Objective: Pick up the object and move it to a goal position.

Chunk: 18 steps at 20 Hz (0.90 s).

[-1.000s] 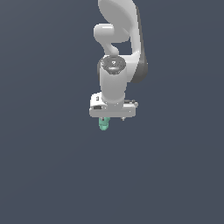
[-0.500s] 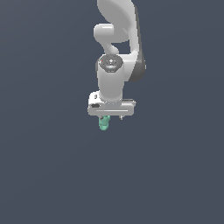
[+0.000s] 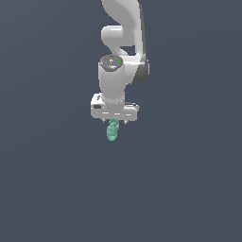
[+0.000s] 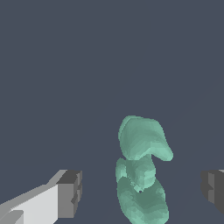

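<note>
My gripper (image 3: 115, 122) has drifted slightly toward the exterior view's left over the last second, and the object (image 3: 112, 130) has stayed still. In the wrist view my fingers (image 4: 70, 192) stand wide apart, the object (image 4: 141, 170) lying between them untouched. I judge the grasp still lies ahead.

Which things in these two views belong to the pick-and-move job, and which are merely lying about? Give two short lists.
Belonging to the job:
- small teal-green knobbly matte object
- white end effector with dark grey finger pads, standing apart from the object on both sides

Lying about:
- nothing else visible; only a plain dark grey background
</note>
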### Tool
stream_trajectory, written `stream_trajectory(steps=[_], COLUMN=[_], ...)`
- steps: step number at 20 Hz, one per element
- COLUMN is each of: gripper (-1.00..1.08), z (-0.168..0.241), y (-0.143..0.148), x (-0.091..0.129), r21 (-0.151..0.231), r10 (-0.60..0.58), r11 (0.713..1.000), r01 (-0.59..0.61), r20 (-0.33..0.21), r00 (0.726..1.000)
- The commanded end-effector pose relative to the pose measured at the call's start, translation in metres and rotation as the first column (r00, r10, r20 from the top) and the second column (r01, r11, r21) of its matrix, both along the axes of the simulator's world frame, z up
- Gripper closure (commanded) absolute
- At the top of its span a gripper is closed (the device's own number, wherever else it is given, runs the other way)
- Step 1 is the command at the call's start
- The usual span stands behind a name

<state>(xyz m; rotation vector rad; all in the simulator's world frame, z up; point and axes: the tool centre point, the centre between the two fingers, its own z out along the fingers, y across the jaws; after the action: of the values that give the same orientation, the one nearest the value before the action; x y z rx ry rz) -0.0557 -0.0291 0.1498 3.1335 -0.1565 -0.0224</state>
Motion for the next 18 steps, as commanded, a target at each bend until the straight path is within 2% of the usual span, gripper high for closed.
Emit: stream_trajectory(steps=[1,8,18], gripper=[-0.92,-0.92,-0.92], z=[-0.002,-0.004,-0.019], y=[-0.005,-0.013,-0.013], x=[-0.009,-0.022,-0.023], r21=[0.001,0.003,0.003], r10=[-0.025,-0.060,-0.061], r11=[1.000,0.998,0.998], r01=[0.025,0.060,0.061], r20=[0.006,0.014,0.014], r00=[1.000,0.998,0.998])
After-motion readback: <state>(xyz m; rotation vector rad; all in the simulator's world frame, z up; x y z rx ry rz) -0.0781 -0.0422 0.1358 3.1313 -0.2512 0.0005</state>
